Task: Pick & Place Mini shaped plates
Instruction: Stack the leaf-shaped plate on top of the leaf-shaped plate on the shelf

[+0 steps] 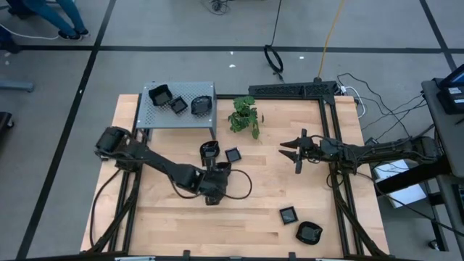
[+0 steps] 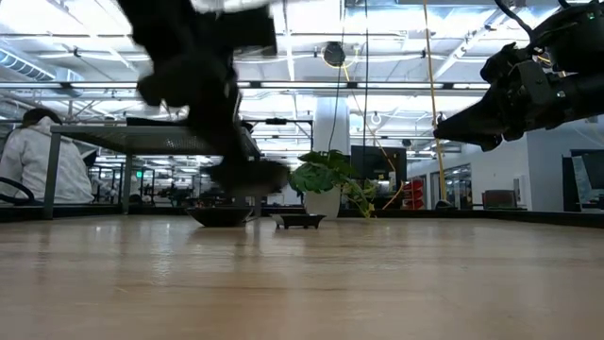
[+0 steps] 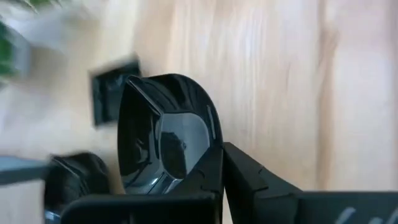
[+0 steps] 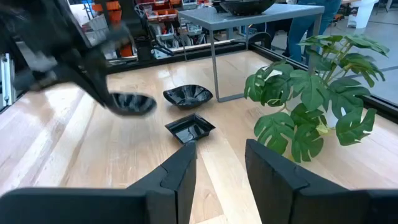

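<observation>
My left gripper (image 1: 217, 172) is at the table's middle, shut on a small glossy black plate (image 3: 163, 134), which also shows in the right wrist view (image 4: 130, 103). Just beyond it a wavy-edged plate (image 1: 209, 150) and a square plate (image 1: 233, 154) rest flat on the wood. Three more plates (image 1: 178, 105) sit on top of the grey perforated box (image 1: 152, 112) at the far left. Two plates (image 1: 288, 214) (image 1: 309, 233) lie near the front right. My right gripper (image 1: 293, 151) hovers open at the right, nothing between its fingers (image 4: 180, 171). My left gripper pinches the plate's rim (image 3: 213, 144) between its two fingers, one on the hollow upper face and one on the underside. The fingers slant downward at it. The plate is lifted clear of the table (image 4: 140, 106) and sticks out beyond the fingertips.
A small green leafy plant (image 1: 245, 116) stands at the far middle, beside the box. A black frame (image 1: 293, 90) runs along the table's far right edge, with cables behind it. A person (image 2: 33, 161) sits in the room beyond the table.
</observation>
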Controlling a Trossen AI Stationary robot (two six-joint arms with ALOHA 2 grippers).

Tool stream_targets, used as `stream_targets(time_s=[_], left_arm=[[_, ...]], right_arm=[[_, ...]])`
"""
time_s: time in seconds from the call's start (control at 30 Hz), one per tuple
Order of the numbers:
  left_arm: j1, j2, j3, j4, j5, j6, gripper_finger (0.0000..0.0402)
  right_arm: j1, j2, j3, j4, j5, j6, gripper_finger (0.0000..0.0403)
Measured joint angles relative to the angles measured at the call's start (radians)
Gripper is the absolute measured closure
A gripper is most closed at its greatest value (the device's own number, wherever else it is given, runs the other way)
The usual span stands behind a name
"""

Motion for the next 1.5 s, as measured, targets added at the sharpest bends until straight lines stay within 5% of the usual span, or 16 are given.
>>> stream_targets(time_s=[0.13, 0.3, 0.47, 0.93, 1.5], left_arm=[[-0.003, -0.095, 0.025, 0.000, -0.063, 0.003, 0.0395], [0.025, -0.228, 0.044, -0.004, -0.277, 0.058, 0.0398], [0.145, -0.351, 0.044, -0.010, -0.381, 0.127, 0.0391], [0.587, -0.393, 0.044, -0.059, -0.126, 0.246, 0.0395], [0.674, -0.389, 0.030, -0.148, -0.038, 0.236, 0.0392]], right_arm=[[0.000, 0.003, 0.000, -0.001, 0.003, -0.010, 0.0275], [0.000, 0.004, 0.000, -0.002, 0.003, -0.011, 0.0275], [0.000, 0.004, 0.000, 0.007, 0.003, -0.011, 0.0275], [0.000, 0.004, 0.000, 0.007, 0.000, -0.011, 0.0275], [0.000, 0.004, 0.000, 0.015, -0.001, -0.011, 0.0275]])
